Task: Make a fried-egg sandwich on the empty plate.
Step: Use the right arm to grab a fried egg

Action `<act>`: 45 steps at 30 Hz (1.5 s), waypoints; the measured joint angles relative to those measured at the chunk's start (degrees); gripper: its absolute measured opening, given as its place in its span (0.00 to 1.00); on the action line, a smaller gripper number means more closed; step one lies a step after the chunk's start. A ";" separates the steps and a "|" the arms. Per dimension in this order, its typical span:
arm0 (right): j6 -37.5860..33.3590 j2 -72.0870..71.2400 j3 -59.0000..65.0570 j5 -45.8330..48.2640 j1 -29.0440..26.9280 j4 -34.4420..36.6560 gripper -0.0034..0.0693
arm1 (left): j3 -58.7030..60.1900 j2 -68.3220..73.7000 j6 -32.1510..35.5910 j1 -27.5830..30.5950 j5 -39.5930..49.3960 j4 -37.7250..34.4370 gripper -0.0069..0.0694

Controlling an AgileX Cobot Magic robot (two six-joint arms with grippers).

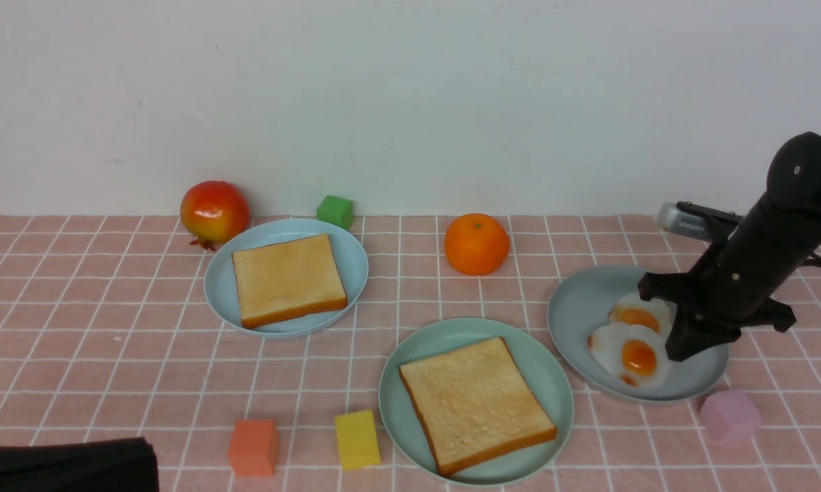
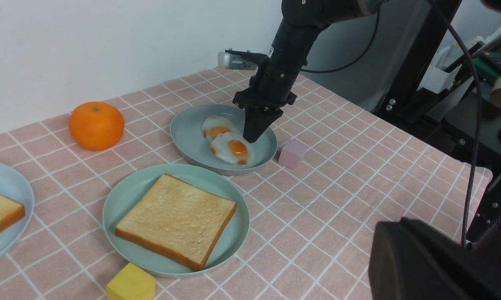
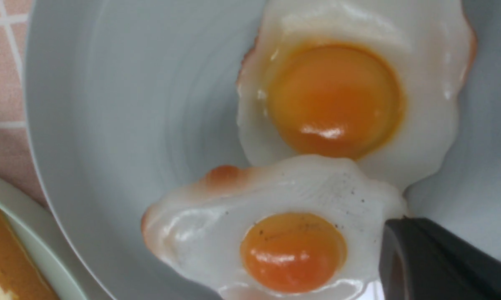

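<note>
Shows right gripper [image 1: 680,352] clenched at thin rim of lower egg beneath its tips; risks lifting empty or dragging upper egg along.

Back row: a red-and-yellow round pomegranate [image 1: 214,212], a small green cube [image 1: 335,210] and a round orange tangerine [image 1: 477,244] stand near the white wall.
Front edge: an orange-red block [image 1: 253,447] beside a yellow block [image 1: 357,439].
Right: a pale pink cube [image 1: 729,416] just beside a round grey plate [image 1: 578,307].
Underfoot: a pink white-gridded tablecloth [image 1: 110,328].
</note>
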 joint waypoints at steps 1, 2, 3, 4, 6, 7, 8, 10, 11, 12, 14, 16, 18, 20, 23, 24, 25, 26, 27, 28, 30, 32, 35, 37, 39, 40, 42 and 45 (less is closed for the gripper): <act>-0.13 -0.24 0.00 0.21 0.00 -0.63 0.04 | 0.00 0.00 0.00 0.00 0.00 0.00 0.11; -0.19 -0.50 0.00 0.56 0.00 -1.15 0.04 | 0.00 0.00 0.00 0.00 -0.05 0.00 0.11; -0.25 -0.82 0.00 0.97 0.00 -1.75 0.04 | 0.00 0.00 0.00 0.00 -0.05 0.00 0.11; -0.25 -1.28 0.00 1.52 0.00 -2.31 0.04 | 0.00 0.00 0.00 0.00 -0.05 0.00 0.11; -0.41 -2.22 0.00 2.42 0.00 -3.01 0.04 | 0.00 0.00 0.00 0.00 -0.05 0.00 0.11; -0.41 -2.60 0.00 2.67 0.00 -3.41 0.04 | 0.00 0.00 0.00 0.00 -0.05 0.00 0.11; -0.41 -3.17 0.00 2.73 0.00 -3.63 0.04 | 0.00 0.00 0.00 0.00 -0.05 0.00 0.11; -0.41 -3.94 0.00 2.88 0.00 -3.63 0.04 | 0.00 0.00 0.00 0.00 -0.05 0.00 0.11; -0.41 -4.84 0.00 2.99 0.39 -3.63 0.05 | 0.00 0.00 0.00 0.00 -0.05 0.00 0.11; -0.46 -5.61 0.00 2.98 0.88 -3.63 0.05 | 0.00 0.00 0.00 0.00 -0.05 0.00 0.11; -1.00 -6.52 0.00 2.91 2.18 -3.68 0.06 | 0.00 0.00 0.00 0.00 -0.05 0.00 0.11; -2.79 -7.91 0.00 2.71 5.59 -4.53 0.09 | 0.00 0.00 0.00 0.00 -0.05 0.00 0.11; -4.11 -8.11 0.00 2.07 10.38 -7.59 0.16 | 0.00 0.00 0.00 0.00 -0.05 0.00 0.11; -4.29 -7.82 0.00 1.50 12.29 -9.51 0.23 | 0.00 0.00 0.00 0.00 -0.05 0.00 0.11; -3.47 -6.60 0.00 0.47 16.58 -15.60 0.44 | 0.00 0.00 0.00 0.00 -0.05 0.00 0.11; -2.21 -5.60 0.00 -0.34 18.21 -18.90 0.58 | 0.00 0.00 0.00 0.00 -0.05 0.00 0.11; -1.59 -5.21 0.00 -0.81 18.59 -20.05 0.63 | 0.00 0.00 0.00 0.00 -0.05 0.00 0.11; -0.86 -4.77 0.00 -1.31 18.84 -21.01 0.67 | 0.00 0.00 0.00 0.00 -0.05 0.00 0.11; -0.46 -4.55 0.00 -1.58 18.87 -21.46 0.69 | 0.00 0.00 0.00 0.00 -0.05 0.00 0.11; 1.00 -3.62 0.00 -2.91 18.95 -23.00 0.74 | 0.00 0.00 0.00 0.00 -0.05 0.00 0.11; 2.47 -2.83 0.00 -3.82 18.90 -23.81 0.76 | 0.00 0.00 0.00 0.00 -0.05 0.00 0.11; 3.17 -2.10 0.00 -4.58 18.90 -24.21 0.75 | 0.00 0.00 0.00 0.00 -0.05 0.00 0.11; 3.69 -1.26 -0.11 -5.11 18.90 -23.71 0.72 | 0.00 0.00 0.00 0.00 -0.05 0.00 0.11; 3.78 -1.06 -0.25 -5.11 18.90 -22.46 0.69 | 0.00 0.00 -0.01 0.00 -0.05 0.00 0.11; 4.07 -1.06 -0.29 -5.05 18.90 -21.40 0.68 | 0.00 0.00 -0.01 0.00 -0.05 0.00 0.11; 4.33 -1.06 -0.36 -4.92 18.90 -21.12 0.68 | 0.00 0.00 -0.01 0.00 -0.05 0.00 0.11; 5.71 -1.06 -0.48 -4.87 18.90 -21.05 0.68 | 0.00 0.00 -0.01 0.00 -0.05 0.00 0.11; 7.03 -0.72 -0.58 -5.59 18.90 -21.46 0.68 | 0.00 0.00 -0.01 0.00 -0.05 0.00 0.11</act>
